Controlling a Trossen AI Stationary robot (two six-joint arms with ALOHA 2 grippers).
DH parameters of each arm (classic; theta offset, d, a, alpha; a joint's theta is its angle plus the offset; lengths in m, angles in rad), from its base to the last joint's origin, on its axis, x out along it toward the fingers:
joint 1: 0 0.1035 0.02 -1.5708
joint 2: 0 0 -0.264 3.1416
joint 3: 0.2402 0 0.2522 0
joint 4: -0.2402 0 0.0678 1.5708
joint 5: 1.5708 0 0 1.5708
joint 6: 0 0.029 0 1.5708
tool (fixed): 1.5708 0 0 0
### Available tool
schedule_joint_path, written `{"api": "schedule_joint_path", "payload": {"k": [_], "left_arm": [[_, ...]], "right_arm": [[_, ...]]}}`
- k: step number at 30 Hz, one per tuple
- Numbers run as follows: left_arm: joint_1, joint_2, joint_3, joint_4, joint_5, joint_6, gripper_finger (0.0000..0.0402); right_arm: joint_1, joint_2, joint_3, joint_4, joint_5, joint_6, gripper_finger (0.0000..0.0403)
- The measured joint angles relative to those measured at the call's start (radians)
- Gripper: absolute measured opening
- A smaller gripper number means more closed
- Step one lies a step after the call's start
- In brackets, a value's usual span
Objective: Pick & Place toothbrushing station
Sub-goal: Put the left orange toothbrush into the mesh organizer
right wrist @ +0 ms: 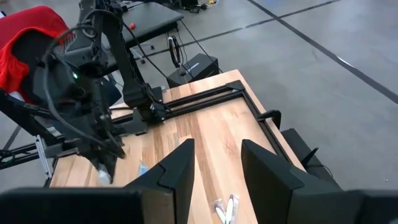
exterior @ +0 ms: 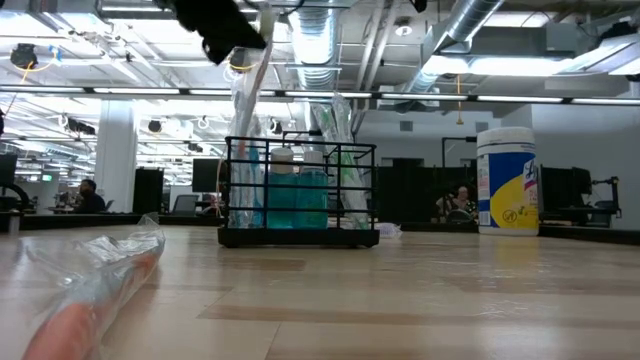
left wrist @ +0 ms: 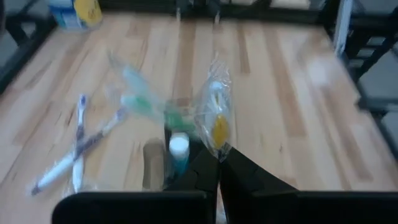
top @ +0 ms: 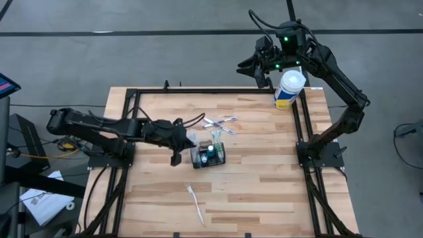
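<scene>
Black wire-mesh toothbrushing station (top: 208, 155), rectangular w/ compartments, is seen near counter (top: 264, 192) centre, on pale wood planks. Left tool (top: 187, 143) is clamped shut on a crinkly clear-wrapped toothbrush (left wrist: 216, 121), just at 9 o'clock of station. Right tool (right wrist: 214, 163) is held part-open, empty, above counter's 1 o'clock corner beside white-yellow wipes tub (top: 289, 90). Bare wood is seen toward 5 o'clock.

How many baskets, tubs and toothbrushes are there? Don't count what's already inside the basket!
Basket: 1
Tub: 1
Loose toothbrushes lying on the table: 3
Toothbrush held in the left pincer: 1
Total: 6
</scene>
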Motion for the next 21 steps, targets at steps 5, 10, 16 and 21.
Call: {"api": "schedule_joint_path", "payload": {"k": [5,10,16,21], "left_arm": [[0.0,0.0,-0.062,0.093,0.001,-0.016,0.0],[0.0,0.0,-0.116,0.195,0.0,-0.037,0.0],[-0.005,0.0,-0.172,0.245,-0.001,-0.047,0.0],[-0.006,0.001,-0.214,0.289,0.0,-0.05,0.0]], "right_arm": [[0.0,0.0,0.0,0.0,0.0,0.0,0.0123],[-0.001,0.0,0.0,0.0,0.0,0.0,0.0123],[-0.001,0.0,0.0,0.0,0.0,0.0,0.0123],[0.0,0.0,0.0,0.002,0.0,0.0,0.0123]]}}
